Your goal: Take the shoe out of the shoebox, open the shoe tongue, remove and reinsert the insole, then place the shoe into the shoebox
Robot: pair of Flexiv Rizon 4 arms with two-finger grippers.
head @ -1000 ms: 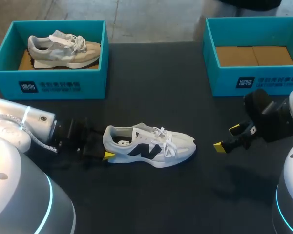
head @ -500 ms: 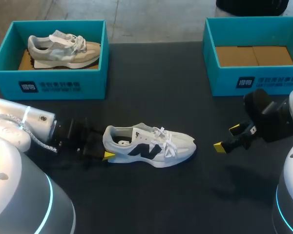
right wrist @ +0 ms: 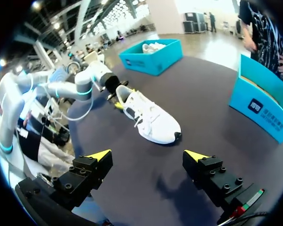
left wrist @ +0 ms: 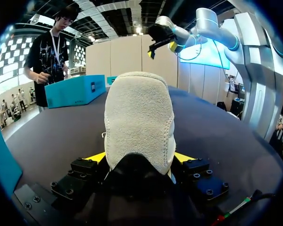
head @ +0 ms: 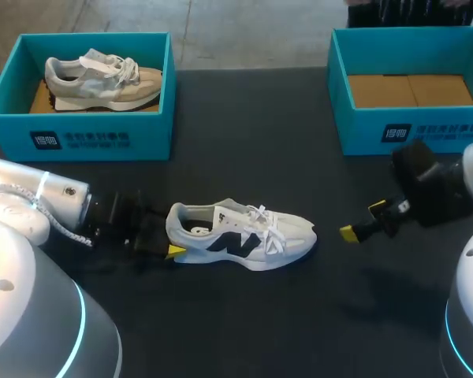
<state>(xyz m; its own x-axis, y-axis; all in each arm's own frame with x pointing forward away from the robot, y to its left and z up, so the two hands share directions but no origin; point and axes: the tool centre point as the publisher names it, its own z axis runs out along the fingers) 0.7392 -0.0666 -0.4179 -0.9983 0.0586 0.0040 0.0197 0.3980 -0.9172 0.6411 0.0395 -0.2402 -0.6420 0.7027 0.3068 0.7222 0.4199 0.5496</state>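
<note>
Grips the shoe [head: 240, 236] by its heel in the left jaws to steady it; holds the right jaws wide, probably to open it.

The head camera looks steeply down from above and behind onto the whole dark worktop [head: 244, 118]. The left wrist camera sits low, right against the heel of the white sneaker [left wrist: 139, 117], facing along it toward the right tool [left wrist: 162, 48]. The right wrist camera faces back from farther off, toward the sneaker's toe and the left arm [right wrist: 80, 87]. All three share the sneaker.
</note>
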